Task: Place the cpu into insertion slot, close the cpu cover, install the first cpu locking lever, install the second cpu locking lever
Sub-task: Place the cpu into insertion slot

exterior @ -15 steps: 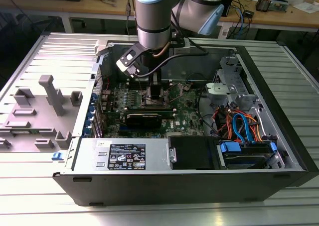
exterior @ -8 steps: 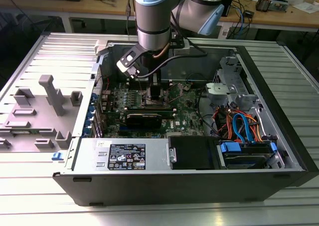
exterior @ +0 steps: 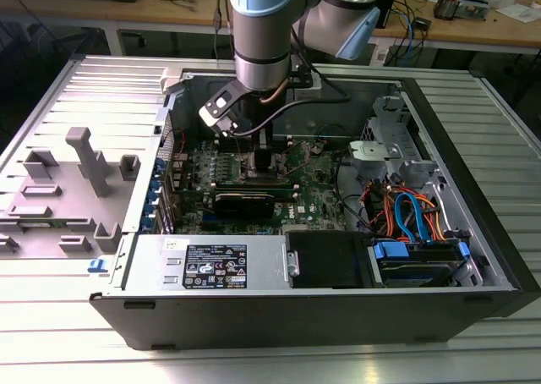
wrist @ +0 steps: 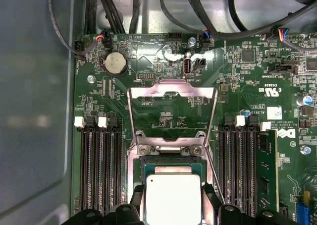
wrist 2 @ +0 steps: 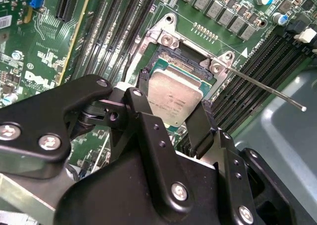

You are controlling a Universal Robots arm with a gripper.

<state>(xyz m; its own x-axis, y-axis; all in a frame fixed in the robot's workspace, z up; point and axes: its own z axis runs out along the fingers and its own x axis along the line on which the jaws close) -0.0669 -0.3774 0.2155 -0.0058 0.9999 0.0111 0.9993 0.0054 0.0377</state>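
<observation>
The black gripper [wrist 2: 173,106] pinched the cpu [wrist 2: 176,97] by two edges just over the insertion slot [wrist: 171,149] — cpu cover [wrist: 173,88] standing open — placing apparently in hand, calling for a level, square set-down

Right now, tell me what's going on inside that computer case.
The arm reaches into the open computer case, and its gripper is shut on the cpu, gripping it by two opposite edges. The cpu is right at the insertion slot; whether it is fully seated I cannot tell. The cpu cover is swung open, away from the slot, and a thin locking lever sticks out free beside it, so nothing is closed or latched yet.
</observation>
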